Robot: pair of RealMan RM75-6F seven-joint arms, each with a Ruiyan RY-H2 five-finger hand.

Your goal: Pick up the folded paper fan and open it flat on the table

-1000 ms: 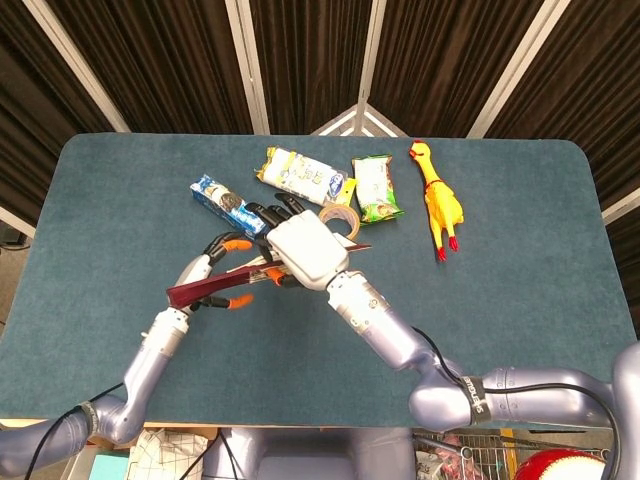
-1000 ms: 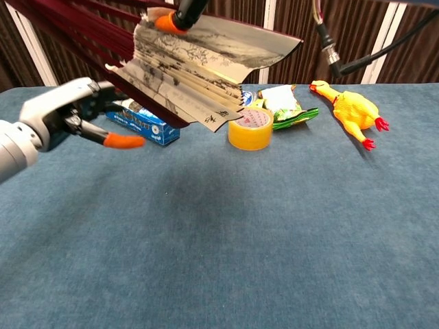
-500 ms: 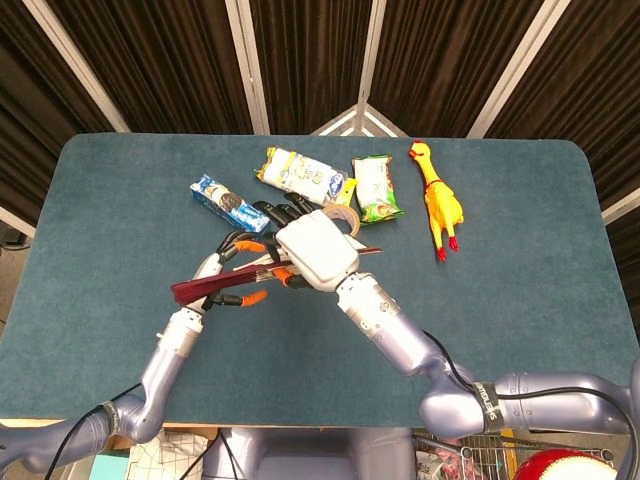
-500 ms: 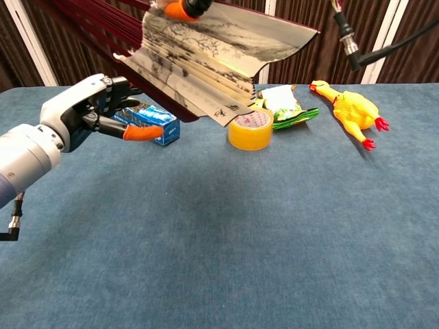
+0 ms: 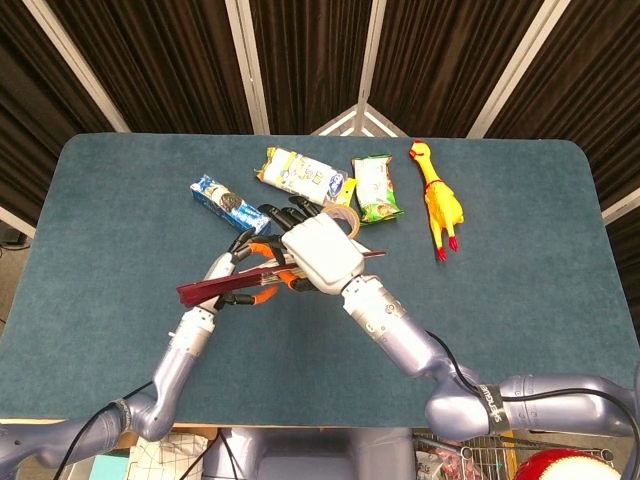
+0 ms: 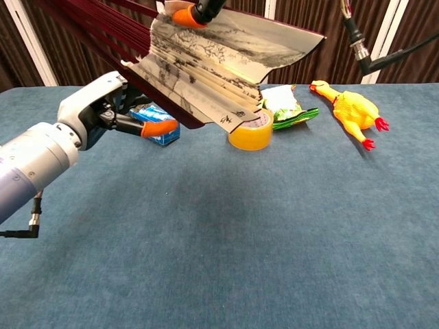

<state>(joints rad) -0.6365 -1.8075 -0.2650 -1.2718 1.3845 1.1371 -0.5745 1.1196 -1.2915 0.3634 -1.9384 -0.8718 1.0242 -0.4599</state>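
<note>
the paper fan (image 6: 206,65) is up in the air above the middle of the blue surface (image 5: 520,250), partly spread, its printed pleats hanging down and its dark red ribs (image 6: 96,31) running off to the upper left in the chest view. in the head view it shows only edge-on, as a dark red bar (image 5: 215,290) crossing under the right hand and over the left.

the right hand (image 5: 320,252) is over the fan and holds it; in the chest view only an orange fingertip (image 6: 184,15) of it shows, pressed on the top edge of the pleats. the left hand (image 6: 103,110) is just left of the fan, its fingers curled in toward the dark ribs with one orange tip pointing right. in the head view its fingers lie on either side of the red bar, but whether they actually grip it or only touch it i cannot tell.

on the surface beyond the fan lies a blue packet (image 5: 226,203), partly hidden behind the left hand in the chest view. a roll of yellow tape (image 6: 251,130) stands just right of the fan's lower corner. further away lie a white snack bag (image 5: 298,172) and a green snack bag (image 5: 376,187), and to the right a yellow rubber chicken (image 5: 438,200), well apart from the hands.
</note>
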